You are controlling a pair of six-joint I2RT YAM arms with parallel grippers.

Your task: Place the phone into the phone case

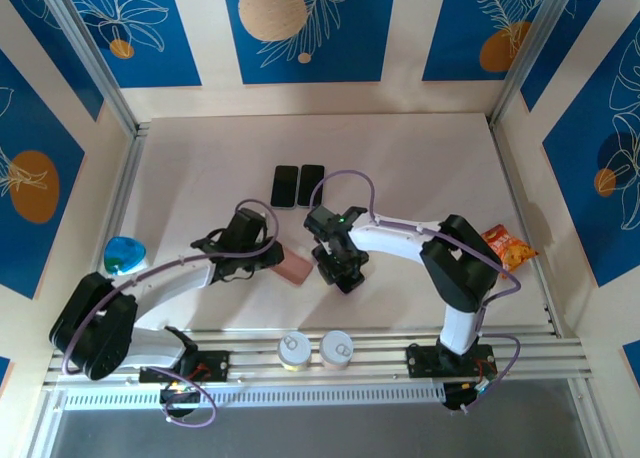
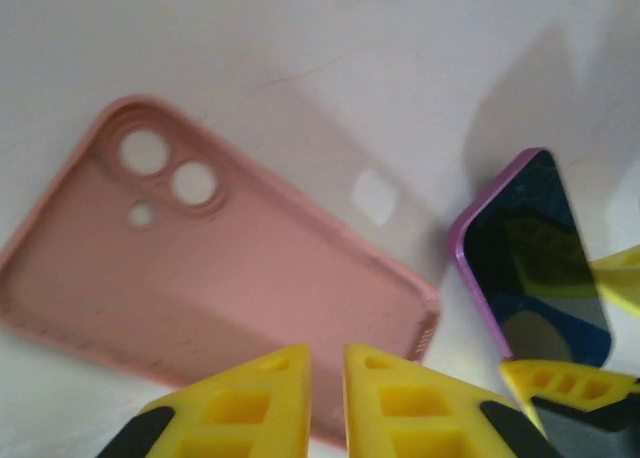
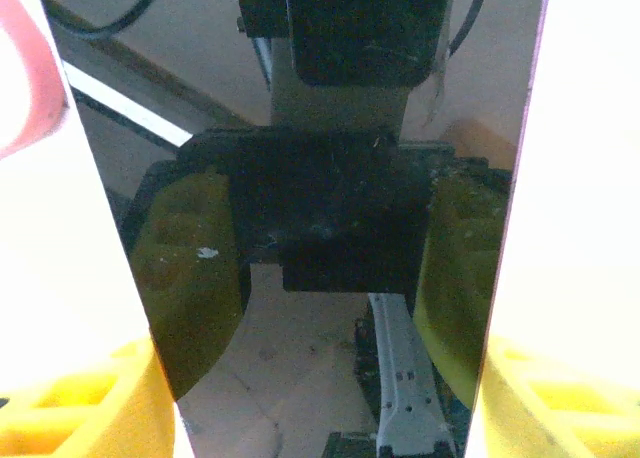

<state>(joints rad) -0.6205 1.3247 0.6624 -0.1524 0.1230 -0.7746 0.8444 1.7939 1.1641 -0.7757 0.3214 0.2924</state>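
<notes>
The pink phone case (image 2: 200, 268) lies open side up on the white table, its camera cutouts at the far left. My left gripper (image 2: 327, 353) hovers over the case's near edge, its yellow fingers a narrow gap apart with nothing between them. From above, the left gripper (image 1: 275, 261) sits just left of the case (image 1: 297, 269). My right gripper (image 1: 335, 268) is shut on the phone (image 2: 530, 258), a purple-edged handset with a dark screen, held tilted just right of the case. The glossy screen of the phone (image 3: 330, 228) spans the space between the right gripper's (image 3: 320, 378) fingers.
Two black phones (image 1: 285, 186) (image 1: 311, 184) lie side by side at the back of the table. A blue object (image 1: 125, 253) sits at the left, an orange snack bag (image 1: 508, 248) at the right. Two cans (image 1: 296, 350) (image 1: 337, 348) stand on the near rail.
</notes>
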